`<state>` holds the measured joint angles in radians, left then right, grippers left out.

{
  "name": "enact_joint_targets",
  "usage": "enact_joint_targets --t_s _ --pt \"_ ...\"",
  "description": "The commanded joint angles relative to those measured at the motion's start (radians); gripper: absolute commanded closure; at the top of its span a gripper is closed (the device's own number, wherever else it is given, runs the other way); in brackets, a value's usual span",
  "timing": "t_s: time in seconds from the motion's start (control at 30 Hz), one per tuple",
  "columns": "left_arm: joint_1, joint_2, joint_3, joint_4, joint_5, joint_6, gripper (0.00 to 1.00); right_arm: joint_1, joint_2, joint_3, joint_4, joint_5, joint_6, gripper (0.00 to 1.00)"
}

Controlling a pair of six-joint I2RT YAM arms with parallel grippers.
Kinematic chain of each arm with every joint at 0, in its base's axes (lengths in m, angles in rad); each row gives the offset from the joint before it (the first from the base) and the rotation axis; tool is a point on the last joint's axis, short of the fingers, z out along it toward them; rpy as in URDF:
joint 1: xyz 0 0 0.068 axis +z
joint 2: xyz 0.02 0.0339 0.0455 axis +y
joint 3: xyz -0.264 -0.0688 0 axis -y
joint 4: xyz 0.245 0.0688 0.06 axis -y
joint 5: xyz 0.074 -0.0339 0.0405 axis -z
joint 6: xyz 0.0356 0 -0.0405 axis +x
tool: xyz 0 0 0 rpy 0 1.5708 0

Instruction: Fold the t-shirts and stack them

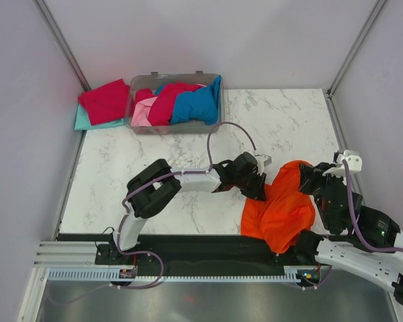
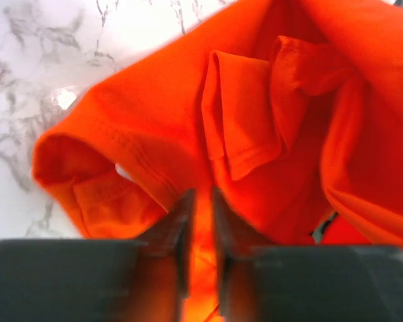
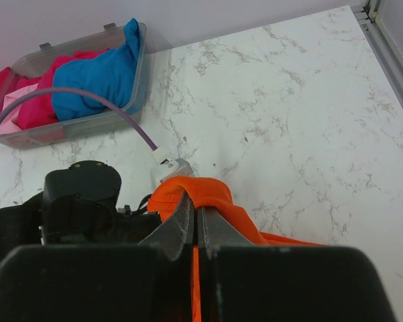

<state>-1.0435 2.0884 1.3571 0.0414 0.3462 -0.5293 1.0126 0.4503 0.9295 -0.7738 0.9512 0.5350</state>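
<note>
The bright orange t-shirt (image 1: 281,208) lies crumpled at the near right of the marble table, partly lifted. My left gripper (image 1: 258,188) reaches across to its left edge. In the left wrist view the two fingers stand close together with a fold of orange t-shirt (image 2: 154,114) pinched between them at the left gripper (image 2: 201,201). My right gripper (image 1: 308,180) holds the shirt's upper right part. In the right wrist view its jaws are shut at the right gripper (image 3: 196,211), and the orange t-shirt (image 3: 208,191) drapes over the tips.
A clear grey plastic bin (image 1: 131,100) at the back left holds a blue shirt (image 1: 200,104), a crimson one (image 1: 166,100) and a pink one (image 1: 144,114). Left of it a red shirt (image 1: 106,100) lies on a teal one (image 1: 84,122). Walls enclose the table.
</note>
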Motion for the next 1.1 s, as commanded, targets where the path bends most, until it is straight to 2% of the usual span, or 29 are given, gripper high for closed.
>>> enact_joint_targets --t_s 0.0,0.03,0.1,0.17,0.27,0.3,0.33,0.37,0.47,0.5,0.53,0.6,0.63,0.7,0.87,0.9,1.07 --pt "-0.01 0.054 0.071 0.014 0.027 -0.023 0.85 0.003 -0.015 0.002 0.001 0.009 0.011 1.0" --pt "-0.009 0.055 0.076 -0.024 0.005 -0.02 0.98 0.003 -0.016 0.003 -0.002 0.009 0.011 1.0" --pt "-0.006 0.003 0.045 -0.035 -0.074 -0.006 0.98 0.003 -0.024 0.008 -0.013 0.009 0.014 1.0" --pt "0.005 -0.063 0.001 -0.116 -0.162 0.002 0.98 0.003 -0.036 0.012 -0.024 0.006 0.022 1.0" --pt "0.087 -0.275 -0.212 -0.185 -0.324 -0.015 0.98 0.003 -0.044 0.023 -0.044 -0.005 0.036 1.0" --pt "0.117 -0.333 -0.266 -0.195 -0.338 -0.021 0.98 0.003 -0.047 0.023 -0.048 -0.009 0.039 1.0" --pt "0.149 -0.457 -0.323 -0.201 -0.343 -0.029 0.98 0.004 -0.047 0.022 -0.051 -0.015 0.045 1.0" --pt "0.219 -0.514 -0.417 -0.219 -0.343 -0.031 0.98 0.003 -0.048 0.019 -0.051 -0.015 0.048 1.0" --pt "0.347 -0.699 -0.544 -0.258 -0.359 0.003 0.98 0.003 -0.044 -0.004 -0.051 -0.022 0.072 1.0" --pt "0.359 -0.734 -0.565 -0.246 -0.352 0.026 0.98 0.003 -0.038 -0.011 -0.048 -0.023 0.079 1.0" --pt "0.361 -0.755 -0.579 -0.236 -0.32 0.049 0.86 0.003 -0.033 -0.015 -0.045 -0.025 0.086 1.0" --pt "0.35 -0.749 -0.575 -0.221 -0.218 0.077 0.68 0.004 -0.015 -0.029 -0.033 -0.028 0.097 1.0" --pt "0.333 -0.733 -0.564 -0.215 -0.199 0.077 0.52 0.003 -0.007 -0.032 -0.03 -0.031 0.1 1.0" --pt "0.248 -0.651 -0.511 -0.21 -0.2 0.078 0.42 0.003 0.011 -0.029 -0.032 -0.034 0.106 1.0" --pt "0.087 -0.435 -0.354 -0.166 -0.179 0.003 0.39 0.003 0.008 0.009 -0.033 -0.043 0.108 1.0" --pt "0.073 -0.36 -0.331 -0.158 -0.173 -0.006 0.39 0.004 0.004 0.017 -0.038 -0.045 0.106 1.0" --pt "0.005 -0.206 -0.227 -0.107 -0.105 -0.086 0.43 0.003 -0.028 0.048 -0.064 -0.039 0.105 1.0"
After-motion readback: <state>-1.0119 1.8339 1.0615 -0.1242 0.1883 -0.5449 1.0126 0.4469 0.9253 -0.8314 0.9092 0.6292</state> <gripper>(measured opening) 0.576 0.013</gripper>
